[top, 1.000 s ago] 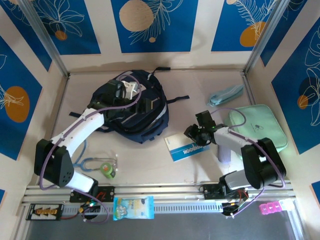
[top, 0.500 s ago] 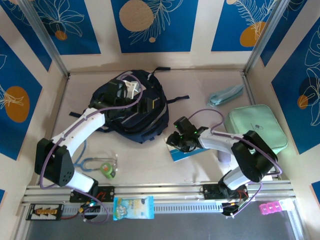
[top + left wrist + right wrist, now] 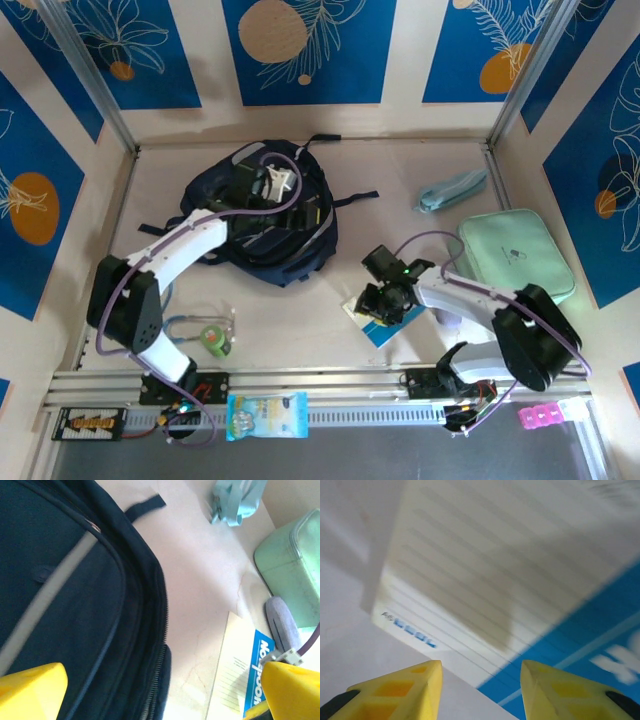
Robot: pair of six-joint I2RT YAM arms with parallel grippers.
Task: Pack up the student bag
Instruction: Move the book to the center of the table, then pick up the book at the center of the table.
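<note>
Student bag [image 3: 250,240]: navy backpack lying flat at the left rear of the table [image 3: 300,330], well apart from the notebook; I cannot tell whether its zip is open.
Right gripper [image 3: 383,303]: jaws partly apart, nothing between them. It has moved nearer to me and still hangs low over the notebook [image 3: 385,330]; I cannot tell whether it touches.
Notebook: nearer to me and more askew than a second ago, so I judge I am nudging it, not yet lifting.
Left gripper [image 3: 268,185]: spread wide, empty, over the bag's upper part; its elbow has swung inward.
Meaning: I am fetching the first item; nothing is packed yet.
</note>
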